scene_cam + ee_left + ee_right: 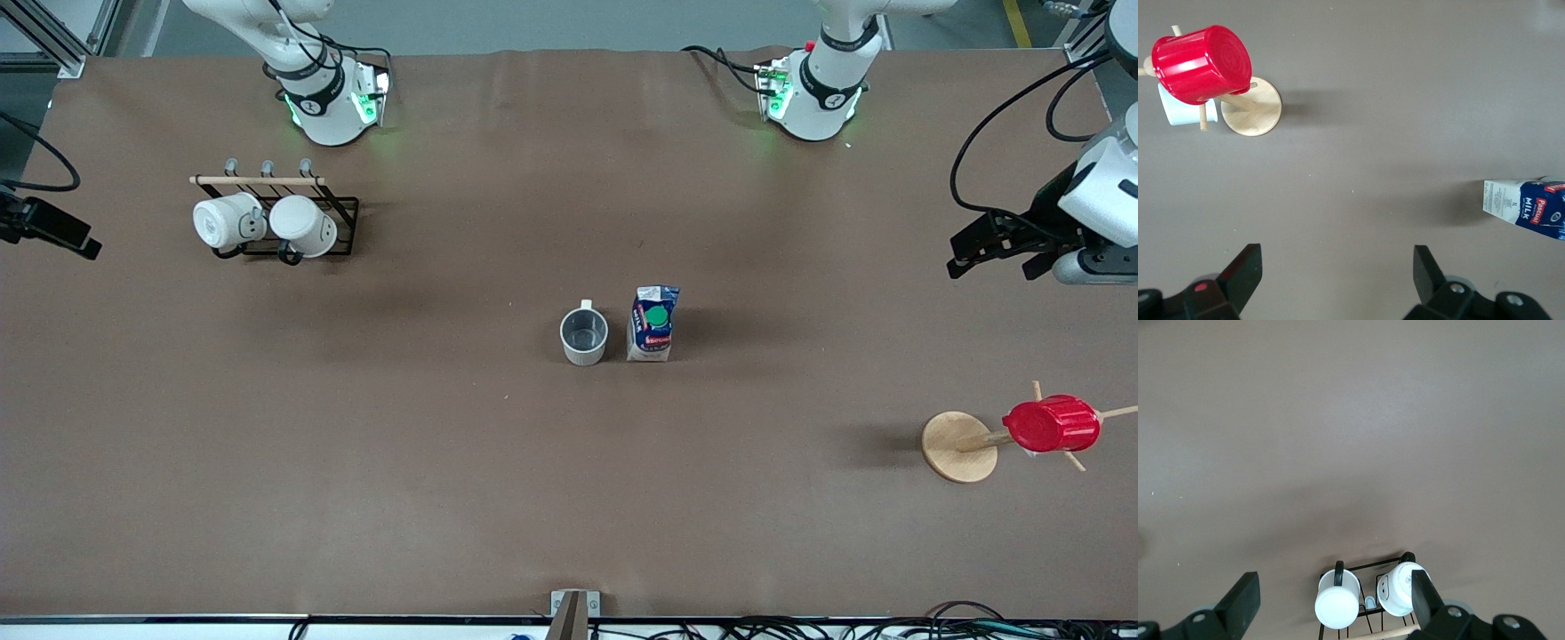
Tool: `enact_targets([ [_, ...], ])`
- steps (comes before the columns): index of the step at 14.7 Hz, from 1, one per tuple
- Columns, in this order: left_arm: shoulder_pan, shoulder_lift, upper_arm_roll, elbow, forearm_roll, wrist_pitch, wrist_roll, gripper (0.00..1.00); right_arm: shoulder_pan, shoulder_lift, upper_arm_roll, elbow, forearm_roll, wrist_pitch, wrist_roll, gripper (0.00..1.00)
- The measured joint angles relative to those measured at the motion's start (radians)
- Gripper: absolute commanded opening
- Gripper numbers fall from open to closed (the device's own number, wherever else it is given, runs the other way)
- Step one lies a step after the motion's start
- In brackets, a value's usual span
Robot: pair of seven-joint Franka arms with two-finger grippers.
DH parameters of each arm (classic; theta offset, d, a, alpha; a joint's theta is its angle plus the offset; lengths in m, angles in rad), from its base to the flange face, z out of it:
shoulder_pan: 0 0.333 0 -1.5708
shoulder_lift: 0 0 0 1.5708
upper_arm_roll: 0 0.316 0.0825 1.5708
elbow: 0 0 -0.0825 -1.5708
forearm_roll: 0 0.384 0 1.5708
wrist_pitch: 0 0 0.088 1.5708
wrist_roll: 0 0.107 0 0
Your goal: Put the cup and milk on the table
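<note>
The matte brown table (444, 462) carries the cup (584, 336) and the milk (653, 324) side by side at its middle, both well apart from the left gripper (996, 249) hanging over that arm's end. A black mug rack (298, 227) and a wooden cup tree (960, 446) also stand on it.

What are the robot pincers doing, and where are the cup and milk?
Left pincer open, over bare table. Right pincer open, above the mug rack. Cup and milk upright side by side mid-table. Nothing in the way.

Right gripper (1331, 600), fingers (1243, 600) spread, hangs above two white mugs (1337, 605) on a rack (1368, 568).
</note>
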Motion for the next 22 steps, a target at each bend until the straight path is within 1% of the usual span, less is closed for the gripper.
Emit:
enact_targets([
  [2, 0.0, 0.0, 0.001, 0.029, 0.0, -0.056, 0.0, 1.0, 0.0, 0.0, 0.0, 0.0, 0.0, 0.0, 0.0, 1.0],
  [6, 0.002, -0.006, 0.001, 0.055, 0.0, -0.1, -0.001, 0.99, 0.0, 0.0, 0.001, 0.0, 0.0, -0.001, -0.001, 1.0],
  [11, 0.003, -0.009, -0.001, 0.055, 0.015, -0.108, -0.004, 0.99, 0.0, 0.0, 0.001, 0.0, 0.0, -0.004, -0.001, 1.0],
  [16, 0.002, -0.009, -0.038, 0.05, 0.047, -0.108, -0.049, 0.99, 0.0, 0.0, 0.0, 0.0, 0.0, -0.01, -0.001, 1.0],
  [22, 0.007, -0.009, -0.039, 0.049, 0.047, -0.108, -0.056, 0.99, 0.0, 0.0, 0.0, -0.001, 0.0, -0.009, -0.001, 1.0],
])
